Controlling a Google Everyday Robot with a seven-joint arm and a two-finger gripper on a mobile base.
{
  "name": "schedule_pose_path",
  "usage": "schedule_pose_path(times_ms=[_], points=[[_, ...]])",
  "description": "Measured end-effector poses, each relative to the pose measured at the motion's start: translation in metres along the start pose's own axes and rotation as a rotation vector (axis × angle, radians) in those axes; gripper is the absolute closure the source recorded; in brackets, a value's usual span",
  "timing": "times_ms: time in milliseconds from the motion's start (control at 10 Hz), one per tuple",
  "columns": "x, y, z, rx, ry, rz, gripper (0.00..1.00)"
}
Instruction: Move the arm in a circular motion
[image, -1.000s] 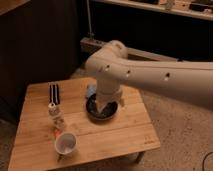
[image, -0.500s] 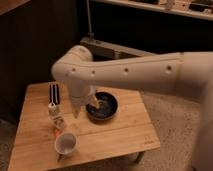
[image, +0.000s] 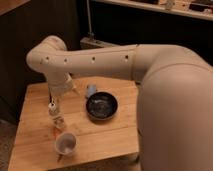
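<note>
A cream-white robot arm sweeps in from the 3 o'clock edge across a pale wooden worktop, bending at a rounded elbow toward 10 o'clock before dropping down. Its claw hangs low over the worktop's left half, around 8 o'clock of a dark bowl sitting near the centre; the claw is partly apart. A small white cup stands at 6 o'clock of the claw, close to the front edge. A small bluish-grey cup sits at 11 o'clock of the bowl. Behind the worktop, the room is dim, with dark panelling and a shelf along the top.
</note>
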Motion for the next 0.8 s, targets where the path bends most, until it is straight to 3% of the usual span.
schedule_pose_path(times_ms=[300,500,700,800], points=[[-0.04,-0.041,-0.003,-0.01,-0.034,0.017,0.35],[-0.059,-0.089,-0.008,-0.006,-0.061,0.091,0.35],[-0.061,-0.121,-0.016,0.0,-0.076,0.159,0.35],[-0.049,-0.145,-0.019,0.015,-0.077,0.215,0.35]])
